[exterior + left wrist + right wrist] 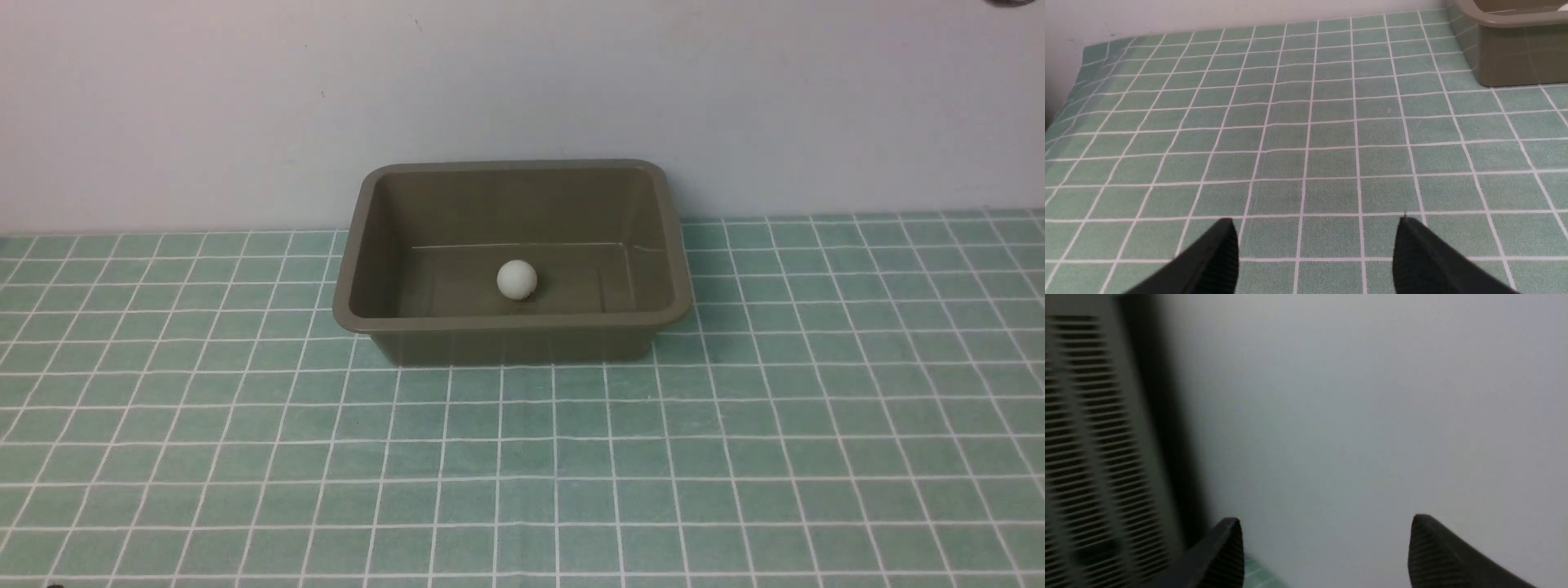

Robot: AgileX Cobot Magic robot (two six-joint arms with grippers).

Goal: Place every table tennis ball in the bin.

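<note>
Front view: the table tennis ball rests inside the bin, near its front side; the bin stands on the green tiled surface. The left gripper gapes wide and empty, apart from the bin; the right gripper, also wide, faces a pale wall

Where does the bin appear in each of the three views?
Front view: the bin stands in the middle, by the wall, with the ball inside.
Left wrist view: only one corner of the bin shows, at the picture's edge.
Right wrist view: not in it.
Shared landmark: the green checked cloth.
</note>
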